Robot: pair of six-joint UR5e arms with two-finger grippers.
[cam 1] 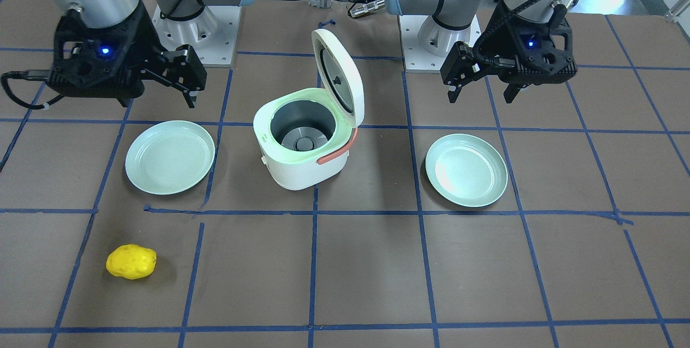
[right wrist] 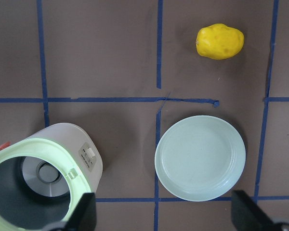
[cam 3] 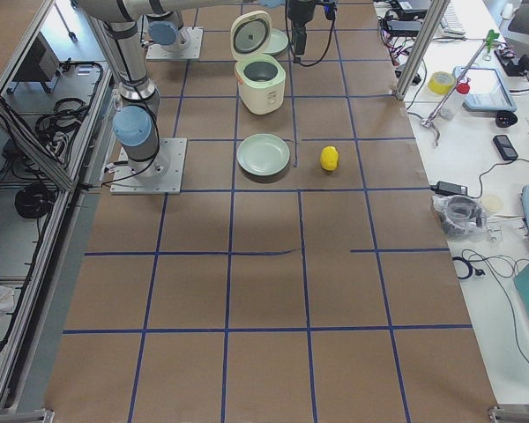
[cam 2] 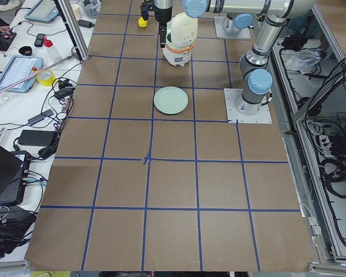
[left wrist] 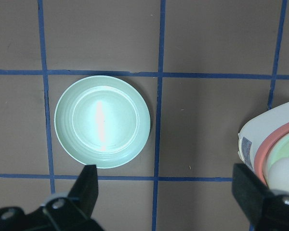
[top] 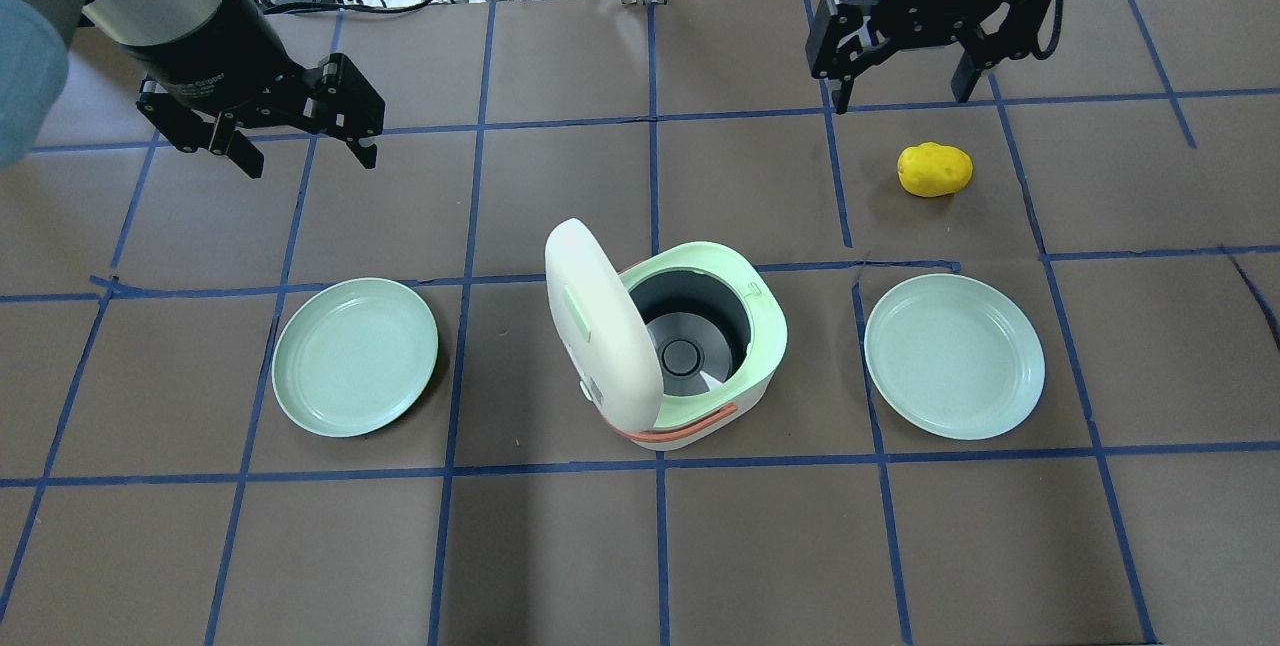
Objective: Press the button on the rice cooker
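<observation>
lid (top: 610, 346) up, button (top: 577, 314) facing 2 o'clock | left gripper (top: 305, 154) 10 o'clock of cooker (top: 768, 346), right gripper (top: 905, 91) 1 o'clock, both released | risk: sideways push may slam lid

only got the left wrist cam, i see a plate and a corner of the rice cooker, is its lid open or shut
Observer: Open; the lid stands upright on the rice cooker.
Operator: where's the button then
Observer: The button sits on the cooker body's outer wall, which is turned toward the right arm's side.
Operator: right gripper holding anything
Observer: No, the right gripper is open and holds nothing.
</observation>
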